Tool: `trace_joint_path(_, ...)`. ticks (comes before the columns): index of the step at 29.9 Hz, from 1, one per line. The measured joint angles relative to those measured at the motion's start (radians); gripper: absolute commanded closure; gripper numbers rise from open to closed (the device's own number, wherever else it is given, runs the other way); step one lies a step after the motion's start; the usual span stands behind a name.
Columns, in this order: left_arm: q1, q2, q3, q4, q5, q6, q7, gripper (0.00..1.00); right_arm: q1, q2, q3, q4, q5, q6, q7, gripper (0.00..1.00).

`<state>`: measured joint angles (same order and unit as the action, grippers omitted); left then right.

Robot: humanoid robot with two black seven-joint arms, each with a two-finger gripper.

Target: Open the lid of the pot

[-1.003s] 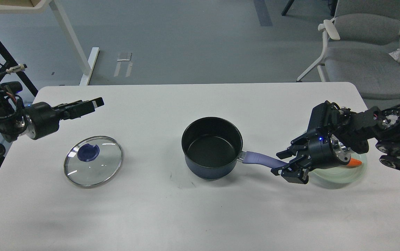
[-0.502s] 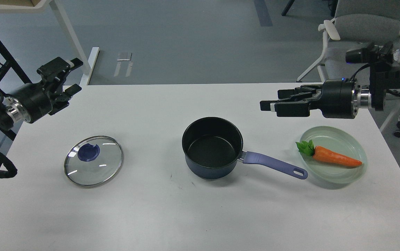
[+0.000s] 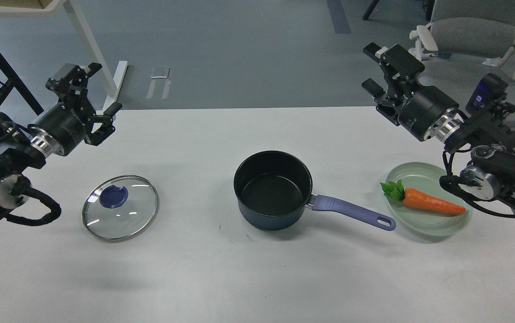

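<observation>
One glass lid (image 3: 120, 208) lies flat on the table (image 3: 239, 278), well apart to the left of the uncovered pot (image 3: 273, 190), whose handle (image 3: 351, 212) runs right and slightly near. The left gripper (image 3: 90, 102), jaws spread and empty, hangs far-left of the lid and is the nearer arm; the lid lies near and right of it. The right gripper (image 3: 376, 74), likewise spread and empty, is raised at the far right, above the plate (image 3: 432, 226) holding a carrot (image 3: 432, 202).
</observation>
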<state>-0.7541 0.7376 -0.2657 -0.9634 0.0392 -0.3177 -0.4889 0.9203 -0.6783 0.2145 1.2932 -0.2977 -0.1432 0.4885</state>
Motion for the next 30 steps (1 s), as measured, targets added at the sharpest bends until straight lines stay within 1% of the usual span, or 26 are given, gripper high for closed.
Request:
trace_joint_path(3, 0.043, -0.040, -0.055, 0.032, -0.001, -0.025, 0.000, 0.01, -0.088, 0.078, 0.110, -0.073, 0.065, -0.001, 0.000, 0.01)
trace_joint_path(6, 0.074, -0.067, -0.092, 0.047, -0.001, -0.037, 0.004, 0.01, -0.137, 0.138, 0.179, -0.137, 0.125, 0.010, 0.000, 0.01)
trace_joint_path(9, 0.090, -0.087, -0.105, 0.068, -0.003, -0.060, 0.018, 0.01, -0.163, 0.174, 0.208, -0.186, 0.192, 0.056, 0.000, 0.01)
trace_joint_path(11, 0.095, -0.096, -0.107, 0.082, -0.012, -0.078, 0.029, 0.01, -0.172, 0.183, 0.215, -0.221, 0.225, 0.125, 0.000, 0.01)
trace_joint_path(12, 0.098, -0.099, -0.107, 0.086, -0.020, -0.084, 0.034, 0.01, -0.177, 0.187, 0.216, -0.244, 0.236, 0.177, 0.000, 0.01)
trace_joint_path(15, 0.110, -0.109, -0.108, 0.091, -0.061, -0.105, 0.048, 0.01, -0.194, 0.190, 0.216, -0.314, 0.249, 0.355, 0.000, 0.01)
trace_joint_path(17, 0.123, -0.114, -0.109, 0.097, -0.079, -0.135, 0.057, 0.01, -0.206, 0.190, 0.206, -0.359, 0.250, 0.487, 0.000, 0.01)
trace_joint_path(19, 0.134, -0.120, -0.109, 0.102, -0.085, -0.159, 0.068, 0.01, -0.218, 0.191, 0.198, -0.391, 0.249, 0.575, 0.000, 0.01)
trace_joint_path(20, 0.140, -0.122, -0.109, 0.104, -0.087, -0.165, 0.075, 0.01, -0.224, 0.191, 0.195, -0.401, 0.247, 0.601, 0.000, 0.01)
trace_joint_path(22, 0.146, -0.124, -0.115, 0.105, -0.091, -0.169, 0.086, 0.01, -0.235, 0.192, 0.192, -0.410, 0.244, 0.623, 0.000, 0.01)
trace_joint_path(26, 0.149, -0.128, -0.143, 0.106, -0.093, -0.171, 0.106, 0.01, -0.247, 0.194, 0.191, -0.412, 0.239, 0.632, 0.000, 0.01)
trace_joint_path(30, 0.149, -0.133, -0.158, 0.106, -0.092, -0.171, 0.109, 0.01, -0.248, 0.198, 0.200, -0.409, 0.238, 0.632, 0.000, 0.00)
